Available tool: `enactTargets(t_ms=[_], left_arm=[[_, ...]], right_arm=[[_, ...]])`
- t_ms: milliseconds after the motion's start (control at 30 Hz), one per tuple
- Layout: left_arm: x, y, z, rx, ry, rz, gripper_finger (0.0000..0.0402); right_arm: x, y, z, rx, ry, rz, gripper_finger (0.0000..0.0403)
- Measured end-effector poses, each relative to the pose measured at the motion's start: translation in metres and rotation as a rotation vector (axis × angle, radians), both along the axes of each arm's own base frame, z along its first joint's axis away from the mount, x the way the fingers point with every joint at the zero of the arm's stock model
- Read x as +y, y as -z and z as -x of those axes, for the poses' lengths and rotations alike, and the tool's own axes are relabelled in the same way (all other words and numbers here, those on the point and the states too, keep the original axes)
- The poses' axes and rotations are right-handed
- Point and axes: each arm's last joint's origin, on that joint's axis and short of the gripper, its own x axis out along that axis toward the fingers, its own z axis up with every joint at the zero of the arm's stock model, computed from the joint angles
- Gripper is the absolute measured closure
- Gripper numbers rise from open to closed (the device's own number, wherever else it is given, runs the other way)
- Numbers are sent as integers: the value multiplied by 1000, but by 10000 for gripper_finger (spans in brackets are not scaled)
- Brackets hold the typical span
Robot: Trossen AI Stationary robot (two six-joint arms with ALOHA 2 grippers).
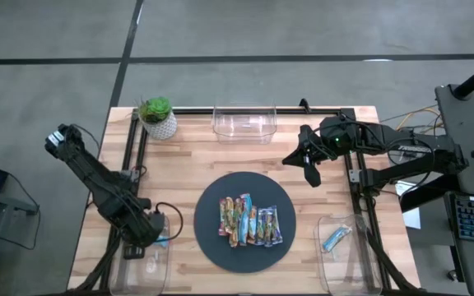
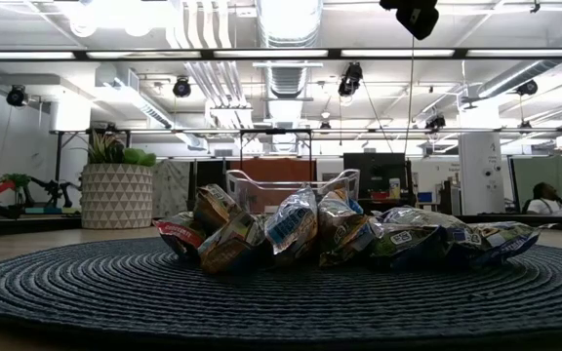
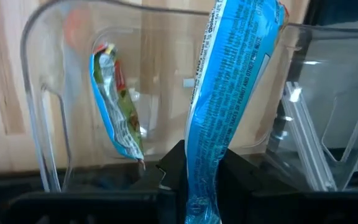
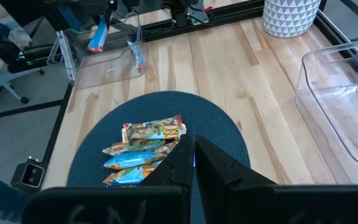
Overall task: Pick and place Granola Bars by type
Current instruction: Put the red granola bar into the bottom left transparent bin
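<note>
Here, near edge first.
Left gripper (image 3: 201, 186): over the clear bin at the table's near left corner (image 1: 142, 267), fingers pinched narrowly on a bright blue granola bar (image 3: 229, 93) that stands up from them.
Inside that bin: a second blue-edged wrapped bar (image 3: 117, 102) shows through the clear wall, beside the held one and apart from it.
Near right bin (image 1: 344, 259): one blue bar (image 1: 336, 238) lies flat in it.
Dark round mat (image 1: 212, 234): mid-table, carrying the pile of granola bars (image 1: 248, 221), side by side and overlapping, wrappers in blue, green and red-brown.
Right gripper (image 1: 309, 168): hangs above the bare wood just beyond the mat's far right edge, fingers fully together, holding nothing; in its wrist view the two fingers (image 4: 185, 163) meet over the mat.
Far bin (image 1: 244, 123): clear, at the table's far edge.
Potted plant (image 1: 157, 117): far left, in a white patterned pot.
</note>
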Motion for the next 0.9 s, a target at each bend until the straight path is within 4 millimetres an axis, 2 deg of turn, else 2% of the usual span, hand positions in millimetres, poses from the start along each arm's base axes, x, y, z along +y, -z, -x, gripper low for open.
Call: enactTargets(t_ms=[433, 900], left_arm=[[0, 19, 15, 107, -167, -25, 358], [-1, 36, 19, 166, -240, 47, 358]], right_arm=[[0, 0, 0, 0, -1, 1, 394], [0, 0, 0, 1, -1, 1, 394]])
